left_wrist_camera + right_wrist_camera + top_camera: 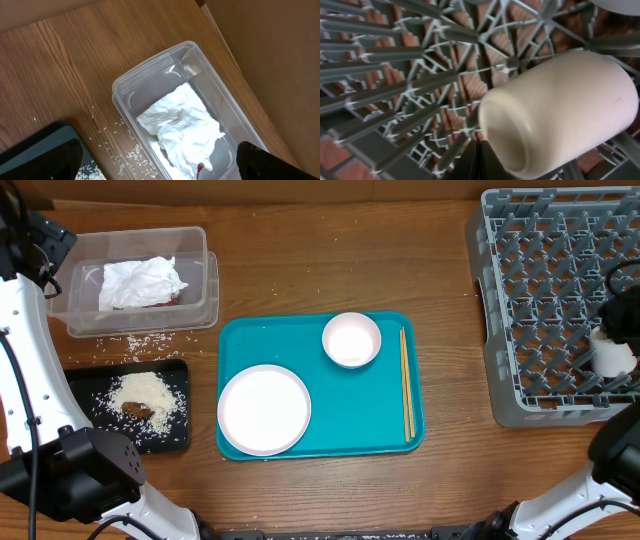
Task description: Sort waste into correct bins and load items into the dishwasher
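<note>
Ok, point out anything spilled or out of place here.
Loose white rice grains lie scattered on the bare wooden table, between the clear rectangular plastic tub and the shallow black tray, outside both. The small white cup lies on its side in the grey dish rack.

Teal serving tray (360, 415) mid wooden table (300, 260).

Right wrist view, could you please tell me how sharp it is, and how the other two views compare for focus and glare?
Right wrist view: the cup sits very close and looks soft, and the dish rack pegs at the left are blurred; left wrist view: sharp, with mild highlights on the clear tub; overhead view: evenly lit and sharp, though the white plate is nearly blown out.
</note>
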`<act>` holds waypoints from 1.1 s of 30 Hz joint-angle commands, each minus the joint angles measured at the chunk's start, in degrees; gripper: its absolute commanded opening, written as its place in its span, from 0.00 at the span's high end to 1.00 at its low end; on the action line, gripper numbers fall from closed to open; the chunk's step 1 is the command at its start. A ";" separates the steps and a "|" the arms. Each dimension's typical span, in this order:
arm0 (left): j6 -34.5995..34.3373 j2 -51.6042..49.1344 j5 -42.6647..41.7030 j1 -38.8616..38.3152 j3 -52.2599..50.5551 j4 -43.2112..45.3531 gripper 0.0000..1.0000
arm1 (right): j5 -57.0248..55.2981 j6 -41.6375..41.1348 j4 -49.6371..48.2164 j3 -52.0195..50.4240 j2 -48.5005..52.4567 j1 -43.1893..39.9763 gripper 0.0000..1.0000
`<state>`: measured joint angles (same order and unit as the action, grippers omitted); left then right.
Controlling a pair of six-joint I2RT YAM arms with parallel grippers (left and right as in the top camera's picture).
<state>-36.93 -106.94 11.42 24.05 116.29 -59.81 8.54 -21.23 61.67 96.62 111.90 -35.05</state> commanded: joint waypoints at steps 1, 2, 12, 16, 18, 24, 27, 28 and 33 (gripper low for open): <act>0.94 -0.33 0.76 0.31 0.22 0.04 0.00 | -7.15 -4.09 0.83 -0.02 -0.92 0.07 0.96; 0.94 -0.33 0.76 0.31 0.22 0.07 0.00 | -8.70 -4.57 1.07 -0.02 -0.92 0.07 0.96; 0.94 -0.33 0.76 0.31 0.22 0.04 0.00 | -19.04 -9.14 5.77 3.39 -3.17 -0.07 0.96; 0.94 -0.33 0.76 0.31 0.22 0.07 0.00 | -19.06 -9.29 7.98 6.99 -4.87 -0.07 0.96; 0.94 -0.33 0.76 0.31 0.22 0.07 0.00 | -19.02 -9.29 8.90 8.39 -5.29 -0.07 0.96; 0.94 -0.33 0.76 0.31 0.22 0.07 0.00 | -14.03 -5.22 7.32 8.26 -5.44 0.28 0.96; 0.94 -0.33 0.76 0.31 0.22 0.04 0.00 | -11.39 -2.60 5.90 6.67 -5.40 0.33 0.96; 0.94 -0.33 0.76 0.31 0.22 0.07 0.00 | -11.43 -2.54 5.53 6.01 -5.38 0.33 0.96; 0.94 -0.33 0.76 0.31 0.22 0.04 0.00 | -11.43 -2.54 3.02 1.42 -5.27 0.33 0.96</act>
<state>-36.93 -106.94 11.42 24.05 116.29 -59.81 -3.81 -25.04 65.58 100.64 107.98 -34.83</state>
